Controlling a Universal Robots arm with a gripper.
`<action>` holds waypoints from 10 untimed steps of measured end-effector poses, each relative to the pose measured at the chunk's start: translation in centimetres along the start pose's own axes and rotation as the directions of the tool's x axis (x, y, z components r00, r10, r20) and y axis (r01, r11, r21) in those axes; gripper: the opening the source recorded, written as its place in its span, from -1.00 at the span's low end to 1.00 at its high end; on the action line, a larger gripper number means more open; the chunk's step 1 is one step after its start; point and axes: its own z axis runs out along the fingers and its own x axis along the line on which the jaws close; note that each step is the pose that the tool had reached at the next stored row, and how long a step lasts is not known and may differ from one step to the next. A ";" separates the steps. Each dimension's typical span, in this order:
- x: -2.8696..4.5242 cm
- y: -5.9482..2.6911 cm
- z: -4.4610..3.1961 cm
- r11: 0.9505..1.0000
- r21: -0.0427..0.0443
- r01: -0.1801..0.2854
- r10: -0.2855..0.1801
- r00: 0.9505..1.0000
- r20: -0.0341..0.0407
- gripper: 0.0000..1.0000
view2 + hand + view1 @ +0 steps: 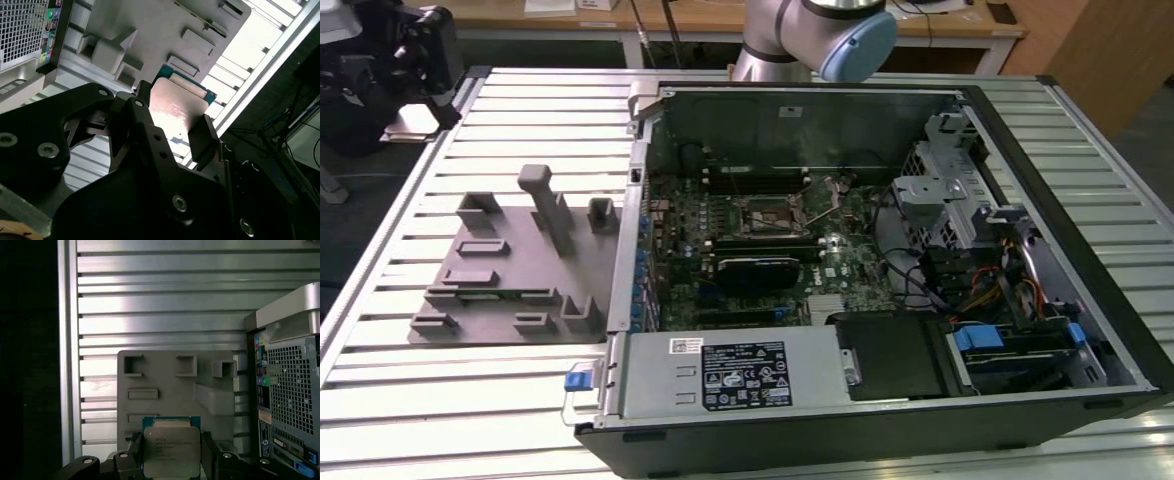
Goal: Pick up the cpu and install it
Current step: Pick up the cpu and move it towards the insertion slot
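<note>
In both wrist views, the black claw point(171, 456) is closed on the cpu point(171, 446). One of the fingers point(209, 456) presses against each of two opposite edges. The cpu is a flat square chip, with its shiny silver-grey metal top facing the camera and a thin green rim around it. In the second wrist view, the claw point(172, 119) holds the cpu point(180, 97) level, and one finger point(202, 136) is pressed against its side.

Beyond the cpu in the first wrist view lies a grey plastic plate point(165, 377) with raised blocks and shallow pockets. The cpu is seen against one edge of the plate. The plate rests on a bench point(160, 305) of ribbed silver metal slats. Just beside the plate stands the back of a computer case point(287, 385), with a mesh grille and ports.

In the exterior view, the same grey plate point(507, 255) sits on the bench point(454, 400) at the exterior view's left. It lies just beside the computer case point(881, 420), which lies open. Inside the case is a green circuit board point(834, 270) with a square black socket frame point(767, 212) near its middle. The grey and blue robot arm point(821, 35) rises behind the case.
</note>
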 end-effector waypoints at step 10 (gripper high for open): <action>-0.95 0.18 0.04 1.000 0.000 0.000 0.000 1.000 0.000 0.09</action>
